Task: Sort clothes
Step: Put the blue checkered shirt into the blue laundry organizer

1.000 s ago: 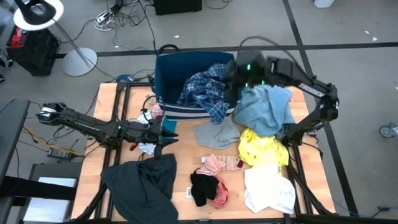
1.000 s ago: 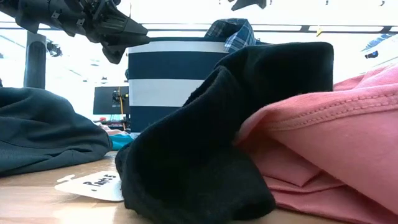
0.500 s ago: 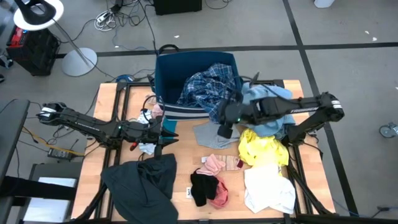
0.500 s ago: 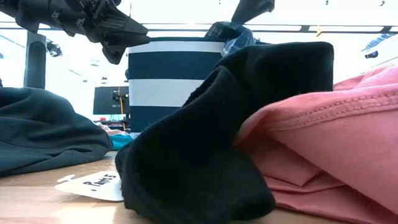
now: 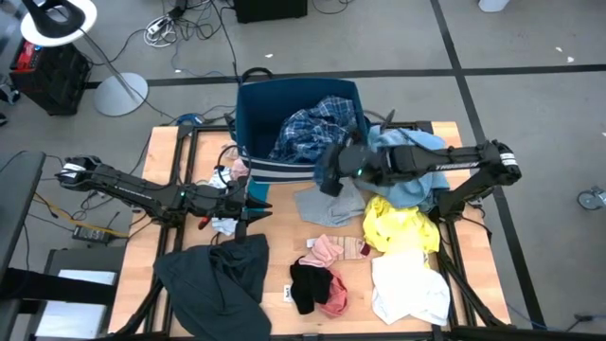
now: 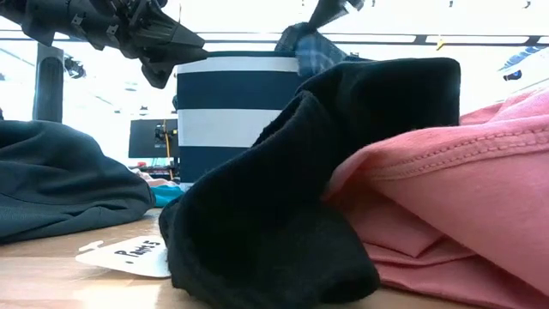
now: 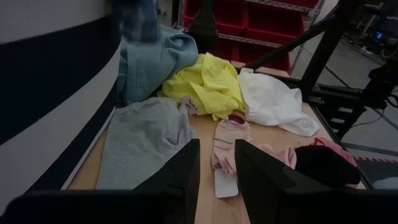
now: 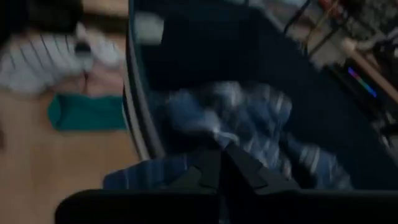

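spilling over the front rim of the navy fabric bin with white stripes (image 5: 254,142) is a blue plaid shirt (image 5: 308,137), crumpled, part inside the bin and part hanging down the front wall; nothing else shows in the bin. the right gripper (image 5: 329,177) sits at the bin's front right corner, over the hanging edge of the plaid shirt, and in the right wrist view its two dark fingers (image 8: 219,167) are pressed together with blurred plaid cloth just at their tips; whether cloth is pinched between them cannot be told. the left gripper (image 5: 258,202) hovers above the table left of centre, near the bin's front left corner, its fingers (image 7: 186,168) spread with a gap between them and holding nothing.

the rest of the clothes lie on the wooden table (image 5: 161,161): a light blue garment (image 5: 412,175) heaped right of the bin, a light grey piece (image 5: 327,204) flat in front of it, a yellow one (image 5: 400,227) beside that, a white one (image 5: 409,287) near the front right corner, a pale pink sock (image 5: 327,249) in the middle, a black item (image 5: 305,284) touching a pink one (image 5: 336,296), and a dark grey-green garment (image 5: 216,275) bunched at the front left.
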You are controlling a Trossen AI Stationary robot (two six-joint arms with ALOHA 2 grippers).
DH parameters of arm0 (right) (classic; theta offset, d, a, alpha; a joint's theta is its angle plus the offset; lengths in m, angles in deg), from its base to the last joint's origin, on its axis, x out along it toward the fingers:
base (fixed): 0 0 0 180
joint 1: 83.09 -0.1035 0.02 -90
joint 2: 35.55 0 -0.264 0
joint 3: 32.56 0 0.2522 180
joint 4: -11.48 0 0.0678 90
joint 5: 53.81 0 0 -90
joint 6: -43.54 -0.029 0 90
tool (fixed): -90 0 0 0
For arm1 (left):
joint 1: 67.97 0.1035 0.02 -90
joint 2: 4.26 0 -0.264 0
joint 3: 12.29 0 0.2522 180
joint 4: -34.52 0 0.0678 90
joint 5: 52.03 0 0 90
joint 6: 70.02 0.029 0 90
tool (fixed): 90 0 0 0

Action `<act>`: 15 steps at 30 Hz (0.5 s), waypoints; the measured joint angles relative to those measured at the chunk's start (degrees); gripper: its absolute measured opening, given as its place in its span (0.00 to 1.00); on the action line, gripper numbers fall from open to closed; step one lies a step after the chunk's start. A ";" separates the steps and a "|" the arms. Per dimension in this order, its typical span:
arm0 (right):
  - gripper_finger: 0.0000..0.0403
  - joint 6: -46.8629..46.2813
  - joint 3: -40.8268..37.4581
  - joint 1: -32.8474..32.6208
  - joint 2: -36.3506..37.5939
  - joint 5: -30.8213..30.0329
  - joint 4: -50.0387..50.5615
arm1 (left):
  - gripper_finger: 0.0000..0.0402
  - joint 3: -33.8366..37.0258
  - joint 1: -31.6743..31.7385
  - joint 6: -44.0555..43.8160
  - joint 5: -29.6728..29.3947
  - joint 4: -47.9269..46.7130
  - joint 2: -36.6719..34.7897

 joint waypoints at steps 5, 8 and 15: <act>0.01 6.38 1.62 6.38 -0.14 6.95 -12.18 | 0.26 0.01 0.00 0.00 0.00 0.21 0.00; 0.01 7.08 1.80 11.79 -1.07 14.18 -19.39 | 0.26 0.00 0.00 0.00 0.00 0.21 0.00; 0.00 -4.64 1.73 22.54 -10.34 28.15 -17.18 | 0.26 0.00 0.01 0.02 0.00 0.01 0.00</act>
